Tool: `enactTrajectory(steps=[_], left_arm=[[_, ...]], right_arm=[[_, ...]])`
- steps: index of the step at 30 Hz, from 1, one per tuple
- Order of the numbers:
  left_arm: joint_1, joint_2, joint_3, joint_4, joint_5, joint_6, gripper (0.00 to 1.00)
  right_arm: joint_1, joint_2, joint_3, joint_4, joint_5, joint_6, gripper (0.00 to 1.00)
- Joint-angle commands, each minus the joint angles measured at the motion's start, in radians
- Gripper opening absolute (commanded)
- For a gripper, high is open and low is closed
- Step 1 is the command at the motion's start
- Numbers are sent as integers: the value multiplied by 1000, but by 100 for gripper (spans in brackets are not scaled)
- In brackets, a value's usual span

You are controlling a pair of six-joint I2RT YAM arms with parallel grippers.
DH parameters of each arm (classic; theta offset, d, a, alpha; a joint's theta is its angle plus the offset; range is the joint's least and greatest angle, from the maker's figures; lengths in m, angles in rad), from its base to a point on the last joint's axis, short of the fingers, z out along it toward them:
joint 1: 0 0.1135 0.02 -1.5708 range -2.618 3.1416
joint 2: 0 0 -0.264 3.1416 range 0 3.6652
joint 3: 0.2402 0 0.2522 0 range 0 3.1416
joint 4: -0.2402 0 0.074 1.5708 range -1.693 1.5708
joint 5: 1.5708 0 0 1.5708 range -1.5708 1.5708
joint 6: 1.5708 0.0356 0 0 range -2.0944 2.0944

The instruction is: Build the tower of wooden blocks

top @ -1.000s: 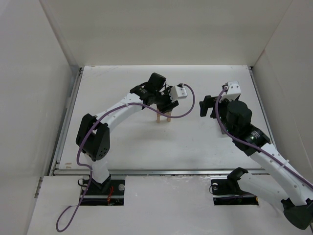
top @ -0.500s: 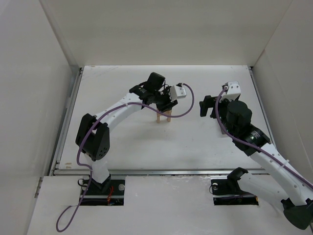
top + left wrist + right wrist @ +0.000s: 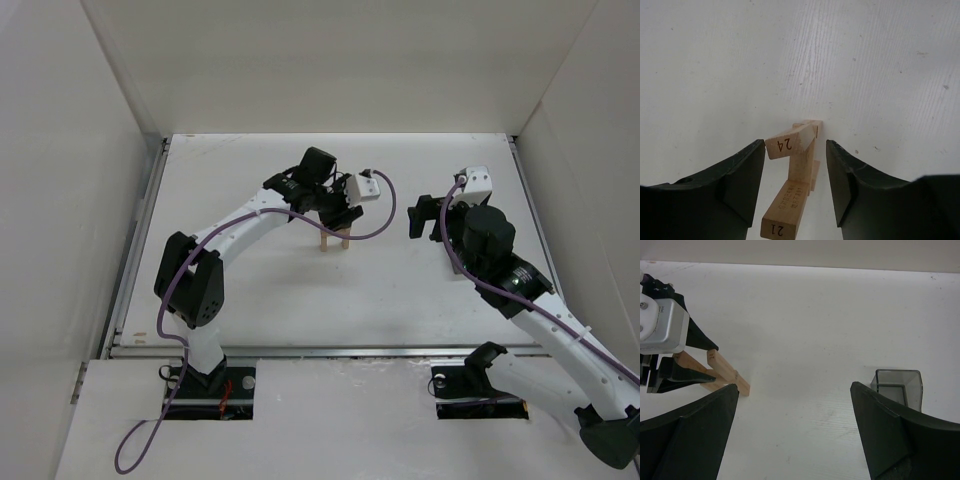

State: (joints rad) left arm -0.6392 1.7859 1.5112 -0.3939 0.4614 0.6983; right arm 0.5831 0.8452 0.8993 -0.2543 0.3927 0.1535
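Note:
The wood block tower (image 3: 334, 238) is a few light tan planks stacked mid-table. In the left wrist view a plank marked 24 (image 3: 790, 142) lies beside a plank marked 21 (image 3: 786, 207), with another plank under them. My left gripper (image 3: 795, 146) hangs right over the tower (image 3: 335, 215) and straddles it. It is open, with a clear gap at the right finger (image 3: 850, 185), while the left finger (image 3: 740, 185) stands close to the end of plank 24. My right gripper (image 3: 420, 215) is to the right of the tower, wide open (image 3: 794, 386) and holding nothing.
A small grey translucent bin (image 3: 897, 384) stands on the table ahead of the right gripper's right finger. The white table (image 3: 260, 290) is boxed in by white walls at the back and both sides. The left wrist's white camera housing (image 3: 660, 327) shows beside the tower (image 3: 725, 372).
The left wrist has shifted only a touch over the tower. The right arm and the planks have not moved.

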Motion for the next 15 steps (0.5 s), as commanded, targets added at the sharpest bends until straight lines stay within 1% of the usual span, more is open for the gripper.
enactTrajectory(steps=[1, 5, 11, 15], left_arm=[[4, -23, -3, -8, 39, -2, 49], [4, -13, 17, 10, 49, -31, 49], [4, -3, 26, 20, 49, -52, 39], [4, -3, 26, 20, 49, -52, 36]], right_arm=[[-5, -15, 6, 36, 3, -9, 99], [-5, -15, 6, 36, 3, -9, 99], [-5, -15, 6, 36, -6, -9, 99], [-5, -15, -3, 36, -6, -9, 99]])
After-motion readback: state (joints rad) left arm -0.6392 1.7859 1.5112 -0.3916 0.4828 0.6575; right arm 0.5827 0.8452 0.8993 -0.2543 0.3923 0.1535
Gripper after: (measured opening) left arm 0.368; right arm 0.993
